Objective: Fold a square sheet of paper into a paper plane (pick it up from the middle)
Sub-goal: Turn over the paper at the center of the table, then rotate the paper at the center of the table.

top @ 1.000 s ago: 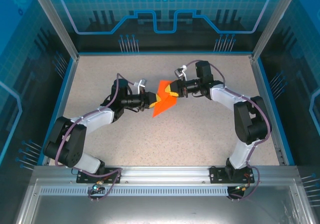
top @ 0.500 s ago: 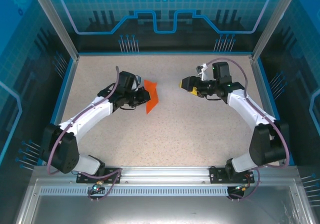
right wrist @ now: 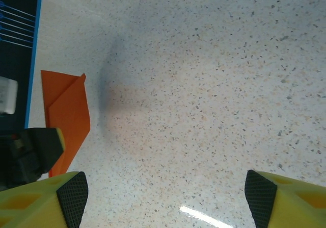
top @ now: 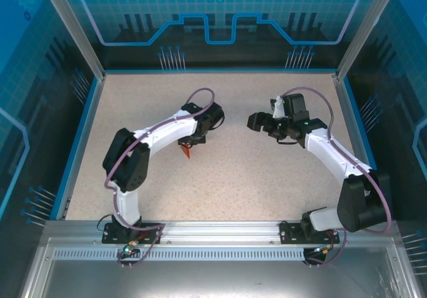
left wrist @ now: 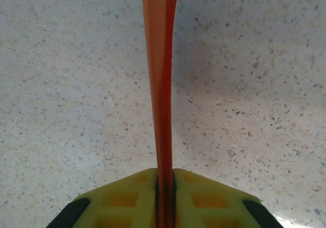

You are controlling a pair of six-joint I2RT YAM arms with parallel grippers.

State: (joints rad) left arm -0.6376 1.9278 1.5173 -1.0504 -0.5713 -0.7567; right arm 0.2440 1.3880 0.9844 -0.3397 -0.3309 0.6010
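Observation:
The square sheet of paper (left wrist: 160, 85), bright orange and folded into a narrow pointed wedge, stands edge-on, clamped between the yellow jaws of my left gripper (left wrist: 164, 176). From above, just its orange tip (top: 186, 153) pokes out under the left gripper (top: 190, 143) near the table's middle. The right wrist view has the paper (right wrist: 66, 113) at far left as a creased wedge, with the dark left gripper (right wrist: 28, 154) holding it. My right gripper (top: 253, 121) hangs open and empty to the paper's right, well apart from it; its black pads (right wrist: 71, 195) stand wide over bare table.
A speckled beige tabletop (top: 233, 178) lies inside a blue-rimmed enclosure with clear walls (top: 87, 111). The left arm's elbow (top: 127, 161) stands toward the front left; the right arm (top: 333, 151) curves along the right side.
The right gripper opened, let go of the paper and drew back to the right. The left arm lowered the paper, which now points downward.

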